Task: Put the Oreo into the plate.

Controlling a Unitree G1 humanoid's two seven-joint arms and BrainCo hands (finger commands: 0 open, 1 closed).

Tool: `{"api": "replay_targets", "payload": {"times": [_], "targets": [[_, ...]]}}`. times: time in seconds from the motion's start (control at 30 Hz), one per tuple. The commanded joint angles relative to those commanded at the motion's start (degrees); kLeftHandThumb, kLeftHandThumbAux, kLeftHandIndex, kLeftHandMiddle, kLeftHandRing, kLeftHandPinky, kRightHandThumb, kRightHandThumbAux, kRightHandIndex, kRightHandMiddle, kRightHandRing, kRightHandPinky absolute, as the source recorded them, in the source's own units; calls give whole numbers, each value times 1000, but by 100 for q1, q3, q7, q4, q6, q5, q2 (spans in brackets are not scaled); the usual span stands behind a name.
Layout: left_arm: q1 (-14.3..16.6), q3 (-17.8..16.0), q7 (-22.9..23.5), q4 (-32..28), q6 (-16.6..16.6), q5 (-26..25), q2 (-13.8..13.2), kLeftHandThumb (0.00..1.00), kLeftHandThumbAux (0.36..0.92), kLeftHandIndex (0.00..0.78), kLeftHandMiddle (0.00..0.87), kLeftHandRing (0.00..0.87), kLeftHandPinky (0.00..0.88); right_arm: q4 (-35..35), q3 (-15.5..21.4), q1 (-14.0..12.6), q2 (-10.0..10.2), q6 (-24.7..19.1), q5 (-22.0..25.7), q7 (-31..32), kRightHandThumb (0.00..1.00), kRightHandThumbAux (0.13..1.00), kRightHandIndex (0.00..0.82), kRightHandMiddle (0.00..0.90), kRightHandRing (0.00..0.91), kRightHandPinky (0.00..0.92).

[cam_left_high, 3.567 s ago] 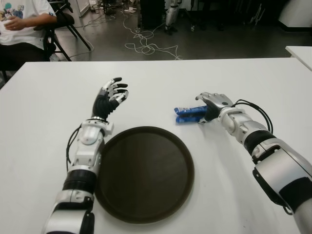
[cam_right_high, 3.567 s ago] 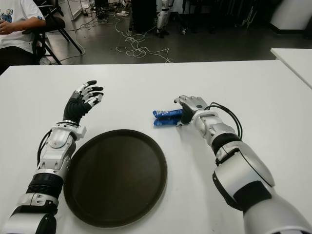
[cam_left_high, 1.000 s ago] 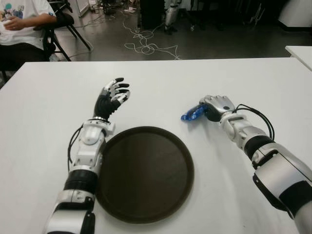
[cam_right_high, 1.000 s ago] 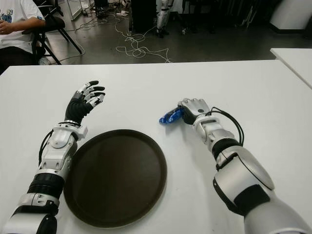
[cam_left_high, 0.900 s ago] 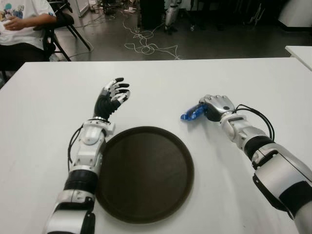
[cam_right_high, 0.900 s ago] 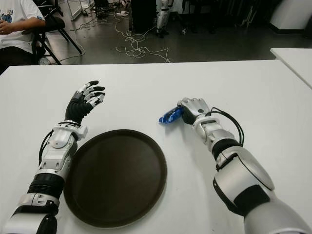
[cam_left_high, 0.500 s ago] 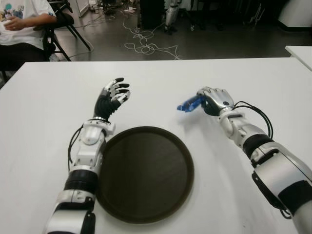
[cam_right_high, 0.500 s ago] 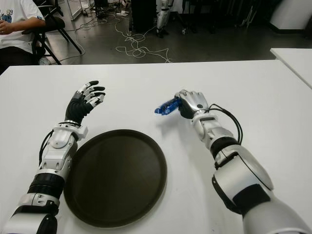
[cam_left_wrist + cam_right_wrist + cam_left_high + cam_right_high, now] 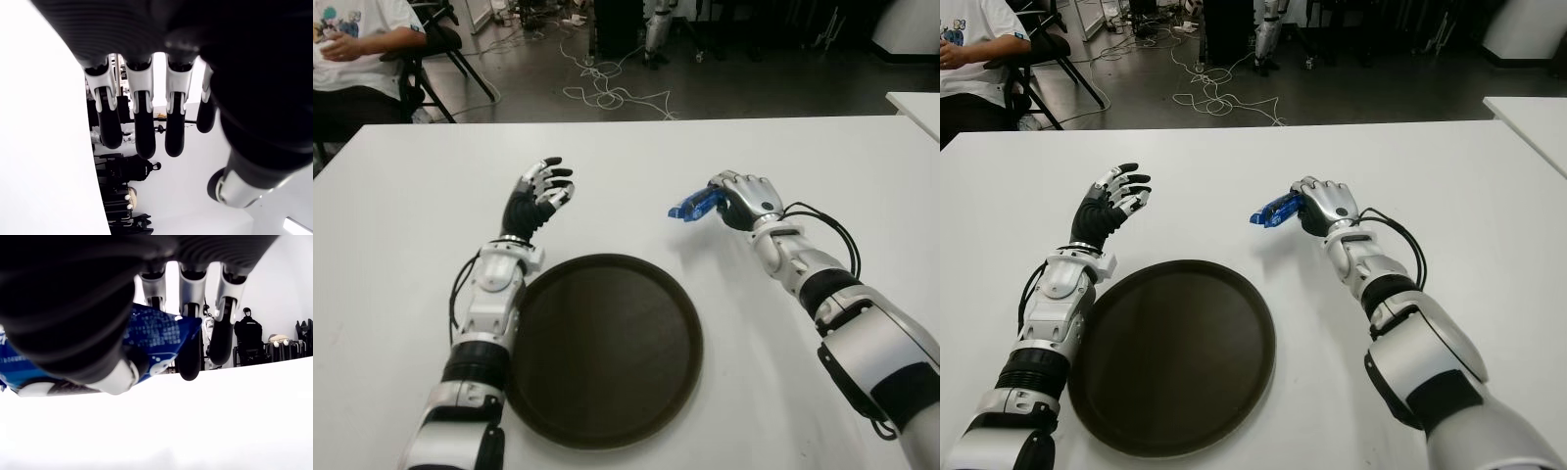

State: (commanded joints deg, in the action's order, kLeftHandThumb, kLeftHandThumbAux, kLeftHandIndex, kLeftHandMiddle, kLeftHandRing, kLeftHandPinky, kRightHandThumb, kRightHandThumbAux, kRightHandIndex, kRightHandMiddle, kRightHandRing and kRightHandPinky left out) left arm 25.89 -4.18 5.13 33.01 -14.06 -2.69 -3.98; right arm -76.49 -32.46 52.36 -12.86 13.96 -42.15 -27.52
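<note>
I have the Oreo [image 9: 692,207] pack in my right robot hand [image 9: 745,200], at the centre right of the eye view. The fingers [image 9: 190,328] are curled round one end of the blue wrapper, thumb underneath, and the free end sticks out toward the middle of the frame. From its shadow on the white desk [image 9: 636,176], I judge the pack to be lifted clear of the surface, not lying on it.

So the pick-up looks done. What remains is the carry and the release: the round dark plate [image 9: 602,350] sits in the lower centre of the frame, nothing in it, and the pack is above and to the right of its rim, near but not over it. I'd need to bring the hand down and left across the frame until the wrapper is over the plate, then lower and let go.

My left robot hand [image 9: 537,195] shows at the centre left, just above the plate's upper left edge, fingers [image 9: 141,127] spread and holding nothing; it has no part in this.

At the upper left a seated person [image 9: 357,49] is beyond the desk, well apart from the work.
</note>
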Motion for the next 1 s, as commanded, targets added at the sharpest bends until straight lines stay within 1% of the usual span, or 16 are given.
{"api": "replay_targets", "payload": {"times": [0.23, 0.37, 0.5, 0.7, 0.73, 0.8, 0.9, 0.97, 1.0], "targets": [[18, -12, -3, 39, 5, -6, -4, 225, 726, 196, 283, 272, 279, 0, -3, 4, 5, -5, 0, -49, 688, 732, 427, 668, 665, 659], [30, -16, 14, 69, -22, -6, -19, 216, 720, 202, 288, 275, 278, 41, 8, 59, -11, 38, 7, -105, 688, 732, 427, 664, 662, 661], [39, -12, 15, 80, -31, 10, -34, 219, 723, 210, 289, 272, 275, 231, 75, 220, -41, 173, 52, -235, 688, 732, 427, 670, 669, 669], [40, -18, 21, 96, -24, 2, -48, 234, 732, 207, 287, 268, 277, 426, 147, 277, -78, 397, 44, -510, 689, 732, 428, 675, 677, 677], [41, -23, 21, 97, -14, -3, -51, 233, 733, 205, 286, 268, 278, 564, 150, 251, -96, 476, 26, -600, 689, 732, 428, 673, 675, 672], [48, -25, 16, 100, 5, -2, -58, 225, 731, 203, 285, 268, 274, 1089, 157, 92, -165, 624, -24, -756, 688, 732, 427, 671, 671, 660], [53, -27, 15, 107, 9, 0, -60, 214, 727, 201, 284, 268, 267, 1363, 165, -9, -209, 648, -44, -785, 688, 732, 427, 671, 670, 648], [63, -28, 5, 117, 18, 3, -57, 213, 722, 200, 284, 270, 270, 1948, 173, -202, -255, 706, -74, -814, 688, 732, 428, 673, 672, 645], [69, -31, -4, 118, 33, 2, -54, 214, 720, 200, 284, 271, 271, 2343, 160, -331, -262, 836, -96, -865, 688, 732, 428, 674, 672, 645]]}}
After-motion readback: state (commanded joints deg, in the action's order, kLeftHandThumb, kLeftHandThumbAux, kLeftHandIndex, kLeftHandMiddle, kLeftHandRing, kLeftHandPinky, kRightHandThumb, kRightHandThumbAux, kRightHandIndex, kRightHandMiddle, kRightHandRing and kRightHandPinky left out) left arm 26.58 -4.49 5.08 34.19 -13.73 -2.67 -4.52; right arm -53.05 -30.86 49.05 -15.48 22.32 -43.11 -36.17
